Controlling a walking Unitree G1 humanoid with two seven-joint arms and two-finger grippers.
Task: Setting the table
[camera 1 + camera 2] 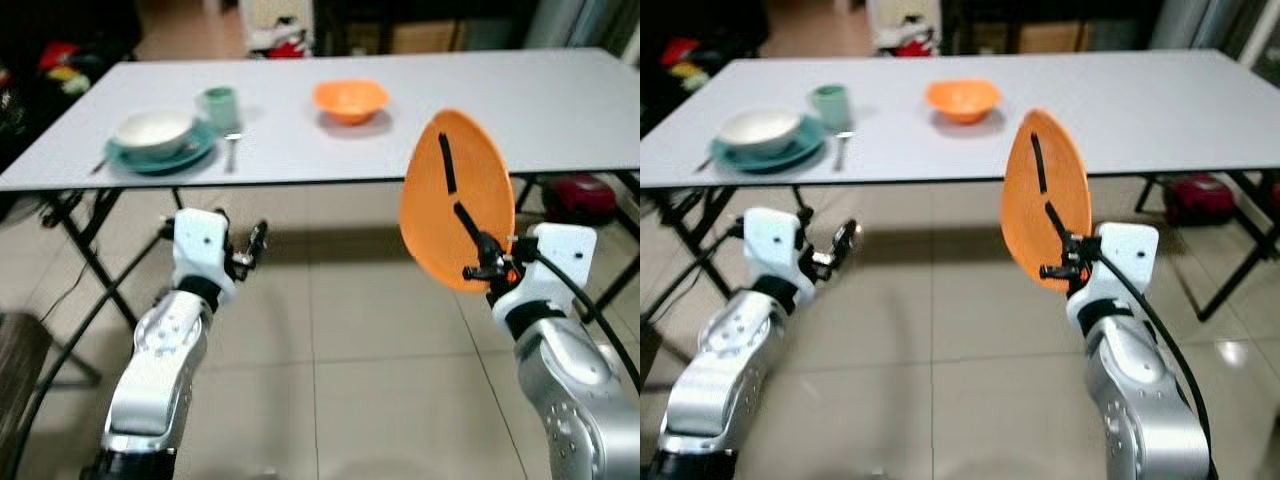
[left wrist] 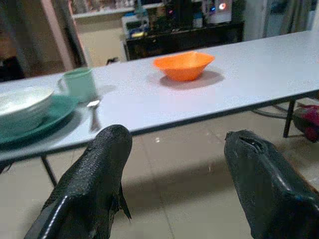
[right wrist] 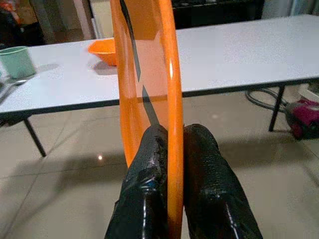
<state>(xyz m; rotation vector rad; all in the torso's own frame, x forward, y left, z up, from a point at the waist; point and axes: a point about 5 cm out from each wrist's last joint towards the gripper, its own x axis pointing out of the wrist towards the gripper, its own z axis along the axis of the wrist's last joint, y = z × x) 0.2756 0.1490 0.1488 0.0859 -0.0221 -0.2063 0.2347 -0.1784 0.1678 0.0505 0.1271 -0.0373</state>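
On the table [image 1: 520,110], far left: white bowl [image 1: 152,130] nested on a teal plate [image 1: 165,155], with something thin poking out at the plate's left edge, too small to tell what. Just right of the plate, a green cup [image 1: 219,107] and a spoon [image 1: 231,148] lying beside it. Further right, near mid-table and well apart from that setting, an orange bowl [image 1: 350,99].

Below the table's near edge, over the tiled floor [image 1: 330,330]: left hand [image 2: 174,179] released, fingers [image 2: 97,174] spread wide, nothing between them, aimed toward the table.

To the right: right hand [image 3: 172,144] clenched on the lower rim of an orange plate [image 1: 458,195], one finger on each face. Plate held upright on edge, off the table, in front of its near edge, top overlapping the tabletop in the head views. Under the table at far right, a dark red object [image 1: 580,195].
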